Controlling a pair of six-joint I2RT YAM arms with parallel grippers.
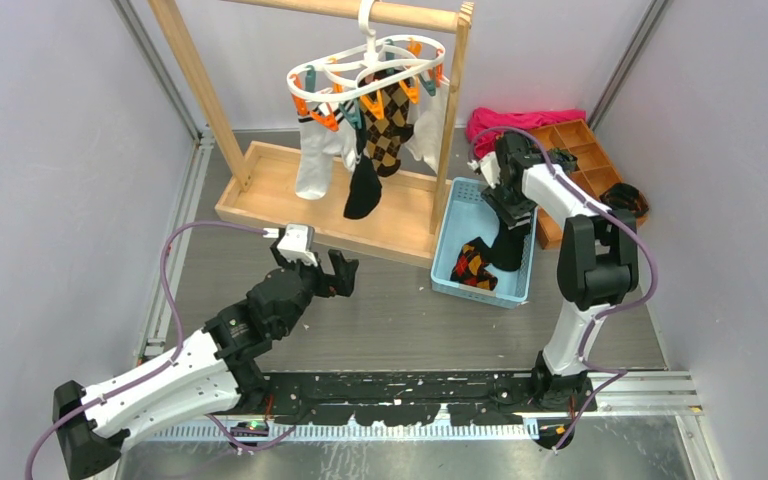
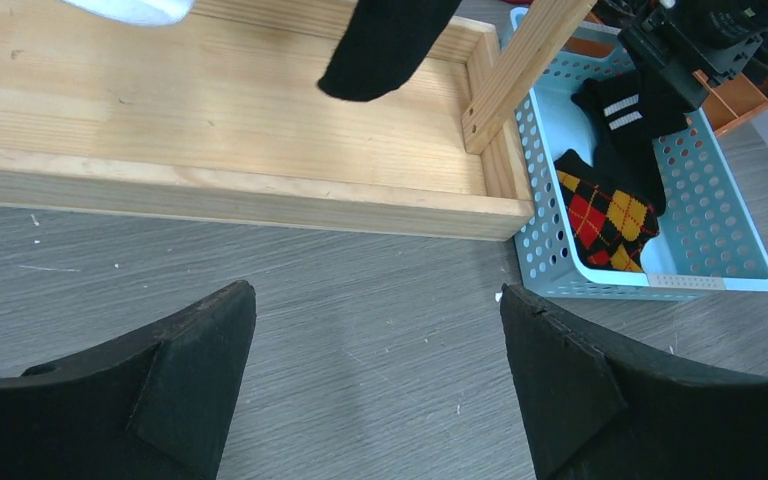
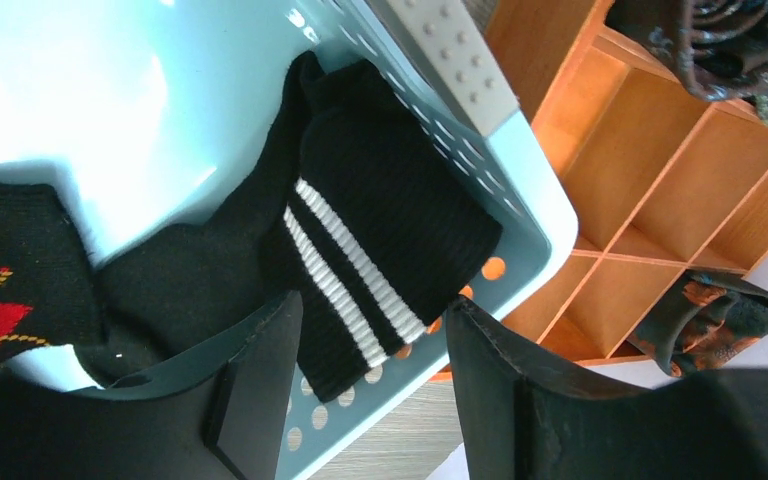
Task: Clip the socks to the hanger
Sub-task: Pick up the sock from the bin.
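Note:
The white hanger (image 1: 365, 65) with orange and teal clips hangs from the wooden rack's top bar. One black sock (image 1: 363, 190) hangs from it among white and argyle socks; its toe shows in the left wrist view (image 2: 385, 45). The other black sock (image 3: 390, 220), with two white stripes on the cuff, lies in the blue basket (image 1: 450, 235) with its cuff draped on the basket wall. My right gripper (image 3: 370, 340) is open, its fingers on either side of the cuff's edge and not pinching it. My left gripper (image 2: 378, 310) is open and empty above the bare table.
The wooden rack's tray base (image 1: 260, 190) stands just beyond my left gripper. An argyle sock (image 2: 605, 215) lies in the basket. A wooden compartment organizer (image 1: 580, 150) and a pink cloth (image 1: 520, 122) are at the back right, close to the basket.

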